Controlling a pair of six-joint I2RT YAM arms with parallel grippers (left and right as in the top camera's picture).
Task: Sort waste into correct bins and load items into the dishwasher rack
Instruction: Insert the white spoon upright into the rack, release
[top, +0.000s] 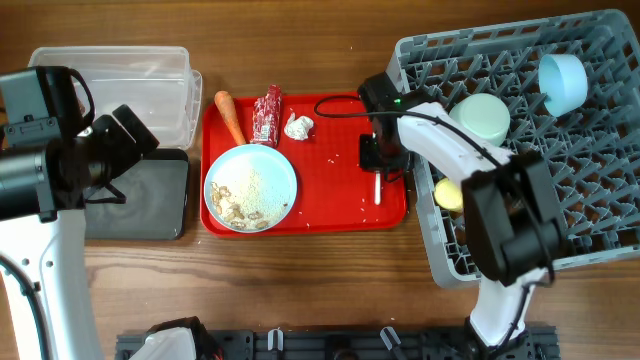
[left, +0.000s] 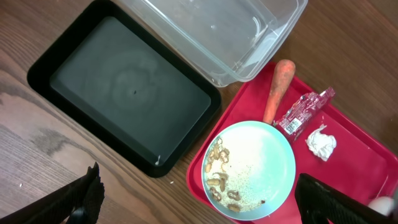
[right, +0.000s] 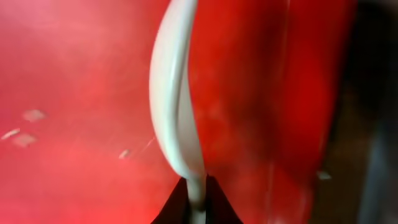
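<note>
White spoon (right: 177, 106), handle between fingertips of right hand (right: 198, 200).

No legible text, brand, number or sign in any view. Only candidate: the crinkled red wrapper (left: 303, 112) on the red serving tray (left: 357, 174). A pale printed patch sits near its lower end in the left wrist view, characters too small and blurred to read. Overhead, its print shows only as white flecks, not resolvable.

Tabletop robotics lab: wooden table (top: 320, 290), mounted arms (top: 445, 140), dishwasher rack (top: 600, 200).
</note>
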